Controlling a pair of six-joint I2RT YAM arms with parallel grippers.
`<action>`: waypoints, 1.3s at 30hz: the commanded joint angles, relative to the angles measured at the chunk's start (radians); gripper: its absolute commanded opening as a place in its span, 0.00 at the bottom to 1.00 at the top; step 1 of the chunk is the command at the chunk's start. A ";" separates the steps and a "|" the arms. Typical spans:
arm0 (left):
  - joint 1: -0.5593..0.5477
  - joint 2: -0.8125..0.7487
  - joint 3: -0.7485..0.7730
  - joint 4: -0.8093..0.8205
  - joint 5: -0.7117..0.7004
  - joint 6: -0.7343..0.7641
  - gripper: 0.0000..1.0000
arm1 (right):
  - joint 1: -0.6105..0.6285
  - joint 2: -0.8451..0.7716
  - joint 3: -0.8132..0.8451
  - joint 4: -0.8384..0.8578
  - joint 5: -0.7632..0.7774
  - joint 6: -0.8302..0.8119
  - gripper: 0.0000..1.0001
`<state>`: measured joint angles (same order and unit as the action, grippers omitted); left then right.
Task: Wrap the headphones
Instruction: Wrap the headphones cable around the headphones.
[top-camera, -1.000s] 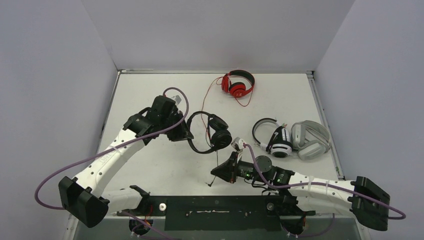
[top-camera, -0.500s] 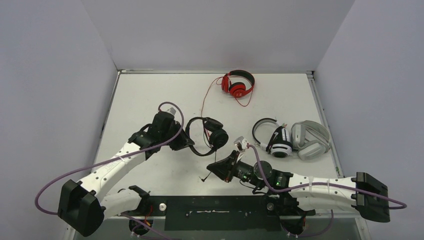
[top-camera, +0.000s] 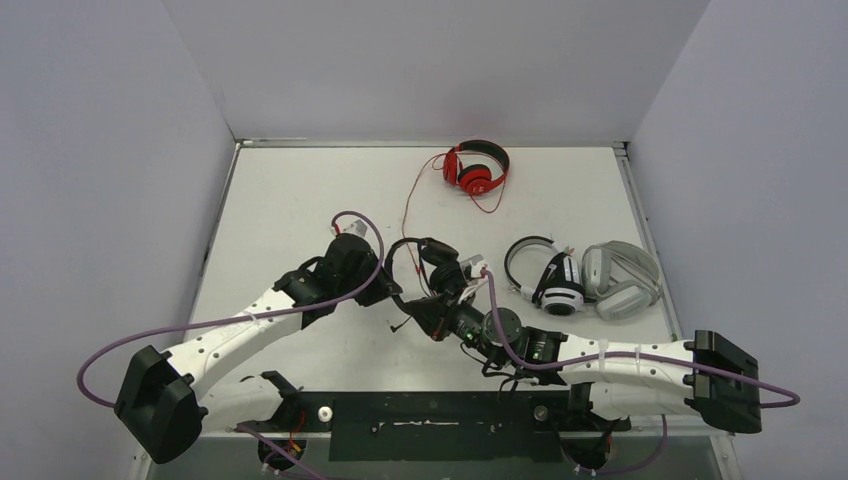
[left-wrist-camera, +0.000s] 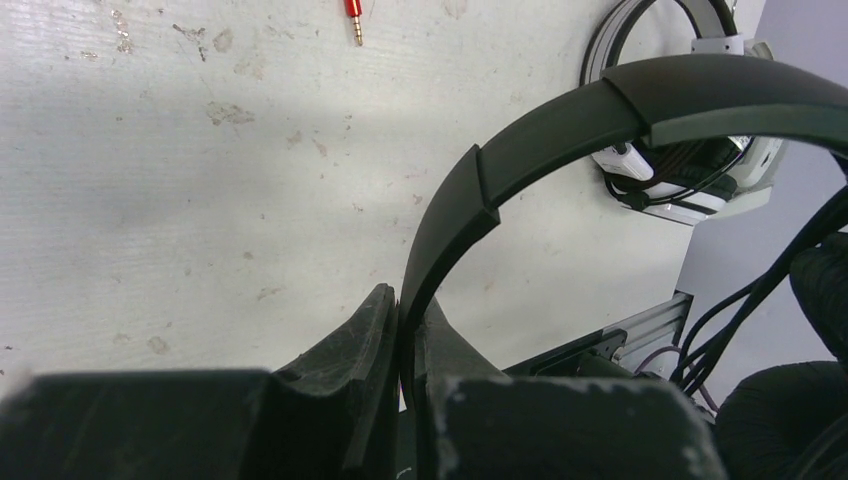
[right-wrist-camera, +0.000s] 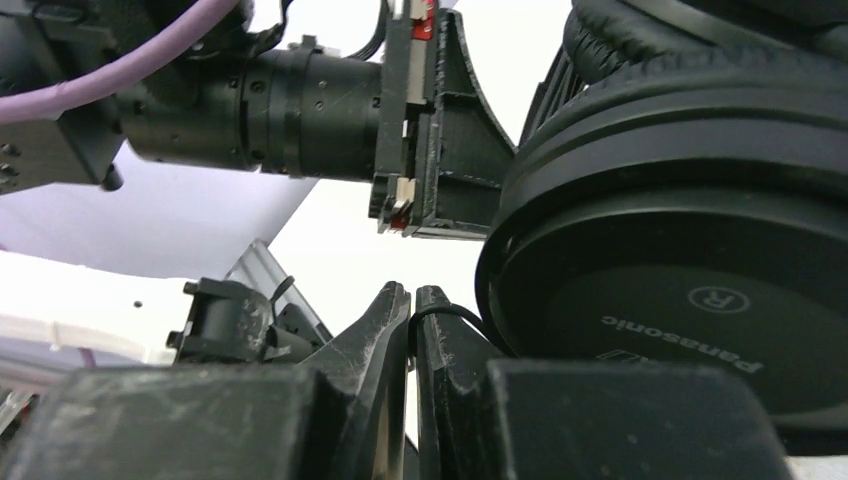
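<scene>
The all-black headphones (top-camera: 432, 256) hang lifted at mid-table. My left gripper (top-camera: 392, 293) is shut on their headband (left-wrist-camera: 520, 150), which runs up between my fingers (left-wrist-camera: 372, 330). My right gripper (top-camera: 425, 313) is just right of it, shut on the thin black cable (right-wrist-camera: 440, 310) beside the black ear cup (right-wrist-camera: 690, 300). The cable's plug end (top-camera: 396, 327) dangles below the two grippers. The red headphones (top-camera: 476, 167) lie at the back. The white-and-black pair (top-camera: 552, 277) and the light grey pair (top-camera: 622, 279) lie at the right.
The red pair's thin cable (top-camera: 413, 192) runs down toward the black headphones; its plug (left-wrist-camera: 354, 12) shows in the left wrist view. The black rail (top-camera: 440, 410) crosses the table's near edge. Grey walls close the left, back and right sides.
My left gripper carried the black headphones nearer and to the right. My right gripper moved left and farther in with the cable until it sits next to the left gripper beside the ear cup.
</scene>
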<state>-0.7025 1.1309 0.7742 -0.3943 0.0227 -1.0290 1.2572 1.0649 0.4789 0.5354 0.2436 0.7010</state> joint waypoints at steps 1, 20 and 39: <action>-0.024 0.010 0.010 0.069 -0.045 -0.007 0.00 | -0.014 -0.002 0.067 0.042 0.103 0.035 0.05; -0.037 0.083 -0.011 0.094 -0.023 0.013 0.00 | -0.071 0.168 0.124 -0.162 0.223 0.141 0.14; -0.037 0.164 -0.003 0.098 0.016 0.055 0.00 | -0.097 0.377 0.210 -0.313 0.239 0.177 0.22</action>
<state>-0.7311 1.3018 0.7353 -0.3645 -0.0326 -0.9966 1.1831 1.4223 0.6590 0.2588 0.4808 0.8940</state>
